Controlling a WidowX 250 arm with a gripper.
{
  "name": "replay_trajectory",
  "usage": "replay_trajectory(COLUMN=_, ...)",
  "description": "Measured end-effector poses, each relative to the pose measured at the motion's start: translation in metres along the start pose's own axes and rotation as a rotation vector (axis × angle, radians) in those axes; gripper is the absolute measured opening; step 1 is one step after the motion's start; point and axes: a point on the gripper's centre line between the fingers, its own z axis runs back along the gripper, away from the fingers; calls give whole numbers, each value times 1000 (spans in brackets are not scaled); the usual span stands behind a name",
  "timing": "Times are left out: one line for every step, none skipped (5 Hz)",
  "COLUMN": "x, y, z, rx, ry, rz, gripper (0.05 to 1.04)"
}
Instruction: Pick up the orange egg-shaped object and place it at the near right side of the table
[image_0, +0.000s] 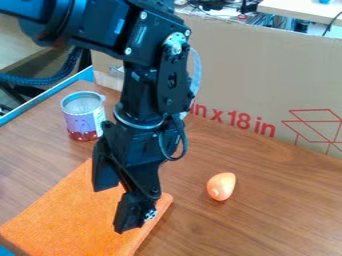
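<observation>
The black gripper (119, 199) hangs over the orange cloth (63, 217), near its right part. Its two fingers stand apart, with orange cloth visible between them and nothing held. To the right of the gripper, a small orange egg-shaped object (221, 186) lies on the wooden table. Behind and left of the gripper stands an upright can (81, 121) with a purple and red label, its rim facing up. Whether the gripper touches the cloth I cannot tell.
The cloth covers the lower left of the wooden table (267, 225). A cardboard panel (267, 70) with red print rises along the back. A blue edge (43, 96) runs along the table's left side, and the arm spans the upper left and centre.
</observation>
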Motion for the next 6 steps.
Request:
replay_trajectory(x=-1, y=-1, z=-3, rx=-4, ry=15, rz=-2, gripper=1001)
replay_trajectory(x=28, y=2, z=2, rx=-15, ry=-31, rz=25, gripper=1001)
replay_trajectory(x=50, y=2, z=18, rx=-45, ry=-81, rz=38, gripper=1001)
replay_trajectory(x=72, y=3, z=17, rx=-80, ry=-113, rz=28, gripper=1001)
replay_trajectory(x=97, y=7, z=5, rx=-119, ry=-120, rz=38, gripper=1001)
replay_trajectory(x=118, y=5, z=-1, rx=-145, ry=-145, rz=36, gripper=1001)
